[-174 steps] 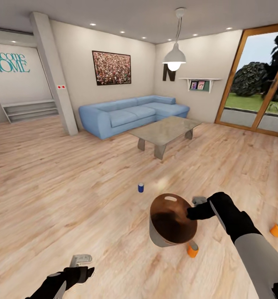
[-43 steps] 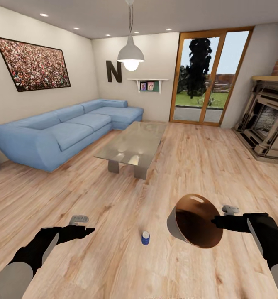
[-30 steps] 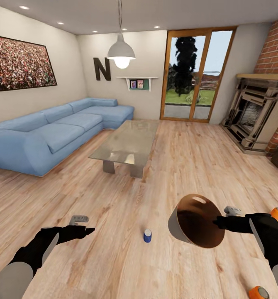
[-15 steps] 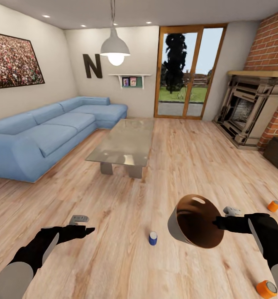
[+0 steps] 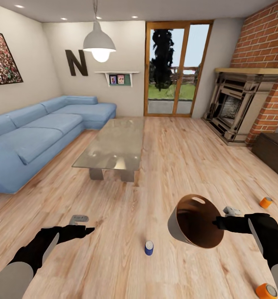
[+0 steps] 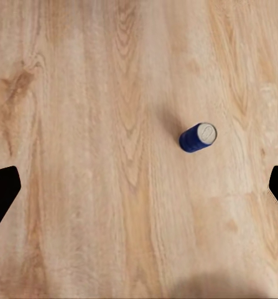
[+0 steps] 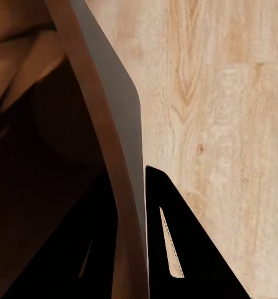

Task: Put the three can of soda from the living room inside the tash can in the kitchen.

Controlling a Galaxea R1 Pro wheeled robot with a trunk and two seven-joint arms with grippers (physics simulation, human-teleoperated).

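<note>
I am in the living room, nothing binned yet by my reading. My left claw (image 5: pixel 84 224) hangs wide and empty above the wooden floor (image 5: pixel 114 265). Just right of it stands the blue can (image 5: pixel 149 247), upright. My right claw (image 5: pixel 218 221) pinches the rim of the bin (image 5: pixel 184 232), lifted and tilted, its inside looking empty. Two orange cans (image 5: pixel 265 202) lie farther right.

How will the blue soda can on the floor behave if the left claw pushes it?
The blue soda can stands upright, narrow and tall, so it probably tips easily. Being round, it would likely roll across the smooth wooden floor.
</note>
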